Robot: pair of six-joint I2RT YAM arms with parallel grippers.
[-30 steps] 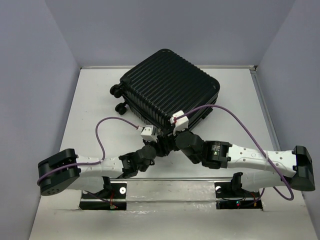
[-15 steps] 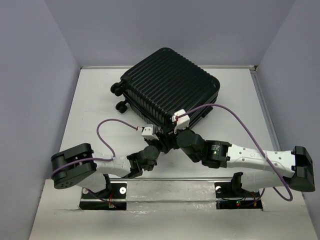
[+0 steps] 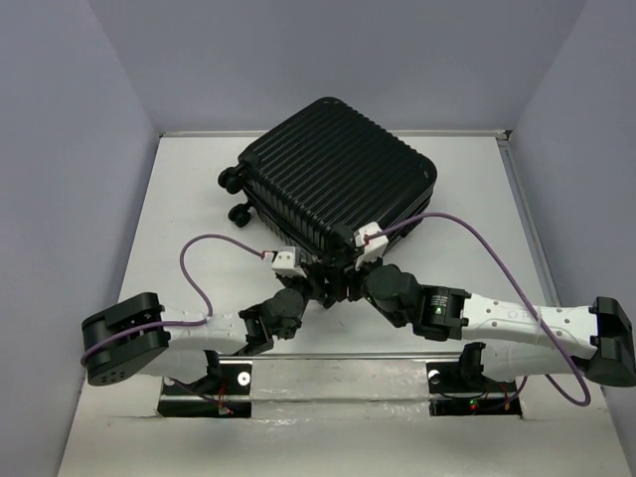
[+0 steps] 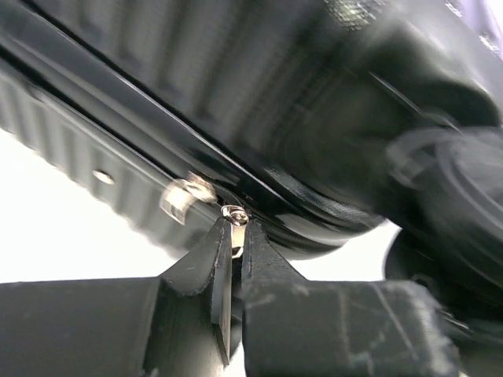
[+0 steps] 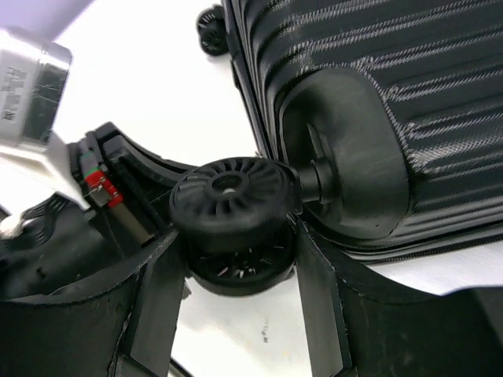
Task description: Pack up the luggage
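The luggage (image 3: pixel 338 169) is a black ribbed hard-shell suitcase lying shut on the white table. Both grippers meet at its near corner. My left gripper (image 3: pixel 316 283) is shut on a small metal zipper pull (image 4: pixel 234 217) at the seam of the shell (image 4: pixel 157 94), with the jaws pinched together (image 4: pixel 236 232). My right gripper (image 3: pixel 350 270) straddles a black caster wheel (image 5: pixel 232 192) at that corner of the case (image 5: pixel 393 78). Its fingers (image 5: pixel 314 267) press on both sides of the wheel.
Two more caster wheels (image 3: pixel 231 179) (image 3: pixel 239 213) stick out on the suitcase's left side; one shows in the right wrist view (image 5: pixel 211 27). Grey walls enclose the table (image 3: pixel 179 229) at left, right and back. Purple cables loop above both arms.
The left gripper has moved slightly forward against the suitcase's near corner. The left arm's rear link swung right and then back. The suitcase has barely shifted.
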